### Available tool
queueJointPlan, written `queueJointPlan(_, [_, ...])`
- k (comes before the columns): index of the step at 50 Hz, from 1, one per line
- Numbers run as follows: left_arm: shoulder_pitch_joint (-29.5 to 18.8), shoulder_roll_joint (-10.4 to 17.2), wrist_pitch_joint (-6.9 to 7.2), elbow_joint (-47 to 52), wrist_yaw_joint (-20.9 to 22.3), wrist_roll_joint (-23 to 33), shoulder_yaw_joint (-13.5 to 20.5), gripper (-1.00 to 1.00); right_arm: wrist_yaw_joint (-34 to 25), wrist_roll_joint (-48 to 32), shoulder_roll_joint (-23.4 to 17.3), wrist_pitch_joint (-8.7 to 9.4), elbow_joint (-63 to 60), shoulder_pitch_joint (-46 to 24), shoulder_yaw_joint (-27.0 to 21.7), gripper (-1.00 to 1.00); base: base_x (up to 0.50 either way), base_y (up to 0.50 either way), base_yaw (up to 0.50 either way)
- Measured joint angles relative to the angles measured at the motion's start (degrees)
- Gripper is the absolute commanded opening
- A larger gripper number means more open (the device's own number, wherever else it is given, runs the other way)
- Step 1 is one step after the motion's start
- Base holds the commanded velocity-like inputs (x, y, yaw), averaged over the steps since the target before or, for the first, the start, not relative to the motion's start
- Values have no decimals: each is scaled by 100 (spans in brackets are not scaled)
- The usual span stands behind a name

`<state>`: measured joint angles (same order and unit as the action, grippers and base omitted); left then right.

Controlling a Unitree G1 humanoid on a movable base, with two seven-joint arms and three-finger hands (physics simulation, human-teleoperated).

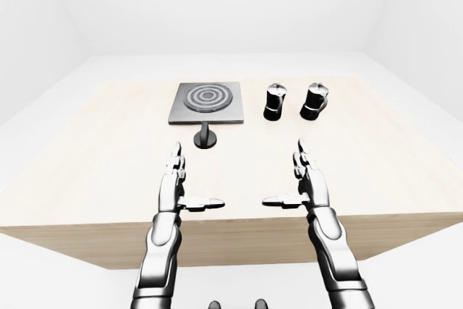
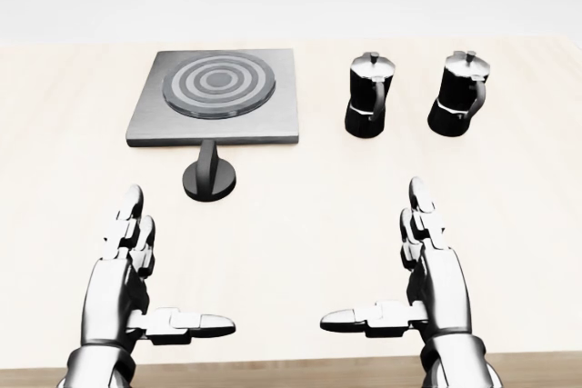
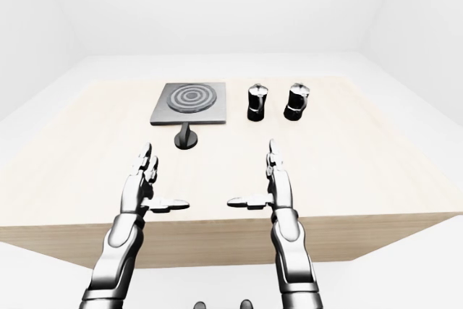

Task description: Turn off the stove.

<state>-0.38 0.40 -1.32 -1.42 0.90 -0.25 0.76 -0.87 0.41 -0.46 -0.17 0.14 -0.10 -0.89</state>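
A grey square stove with a ringed burner lies on the wooden table, upper left in the head view. Just below its lower edge stands its black knob. My left hand hovers open below the knob and a little left of it, fingers straight, thumb pointing right. My right hand hovers open at the lower right, thumb pointing left. Neither hand touches anything.
Two black and silver moka pots stand side by side to the right of the stove. The table's near edge runs under my wrists. White floor and walls surround the table.
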Motion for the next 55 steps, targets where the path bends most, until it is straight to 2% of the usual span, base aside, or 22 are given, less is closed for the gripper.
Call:
queueJointPlan(9, [-74, 37, -173, -215, 75, -26, 69, 100, -85, 9, -51, -29, 20, -21, -85, 100, 0, 0, 0])
queueJointPlan(24, [-128, 51, -342, -368, 110, -50, 95, 100, -161, -19, -89, -9, 104, -75, -134, 100, 0, 13, 0])
queueJointPlan(55, [-176, 65, -339, -434, 81, -80, 122, 100, -203, 12, -92, -94, 175, -90, -149, 100, 0, 24, 0])
